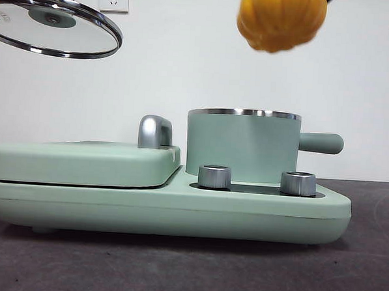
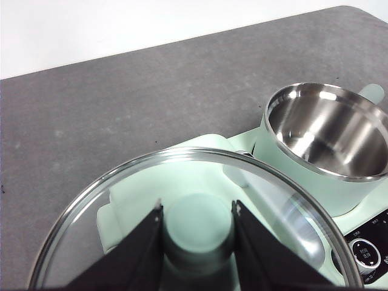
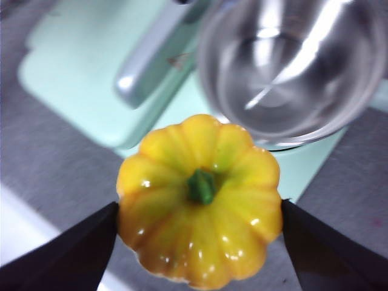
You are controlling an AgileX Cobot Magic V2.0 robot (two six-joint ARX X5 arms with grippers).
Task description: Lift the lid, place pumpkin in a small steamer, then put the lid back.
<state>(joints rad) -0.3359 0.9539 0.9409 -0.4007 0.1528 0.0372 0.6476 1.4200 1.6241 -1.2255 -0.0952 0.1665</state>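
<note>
The lid [image 1: 54, 24], clear glass with a steel rim, hangs tilted high at the left of the front view; my left gripper [image 2: 197, 212] is shut on its mint-green knob [image 2: 200, 227]. The yellow-orange pumpkin [image 1: 281, 20] hangs high above the small steamer [image 1: 242, 145], slightly to its right, with my right gripper [image 3: 200, 206] shut on its sides [image 3: 200, 197], green stem facing the camera. The steamer stands uncovered on the appliance, its steel inside [image 2: 330, 130] empty, side handle [image 1: 320, 143] pointing right.
The steamer sits on a wide mint-green appliance base [image 1: 165, 209] with two silver knobs [image 1: 214, 176] at its front. A flat green grill cover [image 1: 83, 160] with a steel handle [image 1: 153, 130] lies on its left half. Dark grey table [image 1: 175, 268] all around.
</note>
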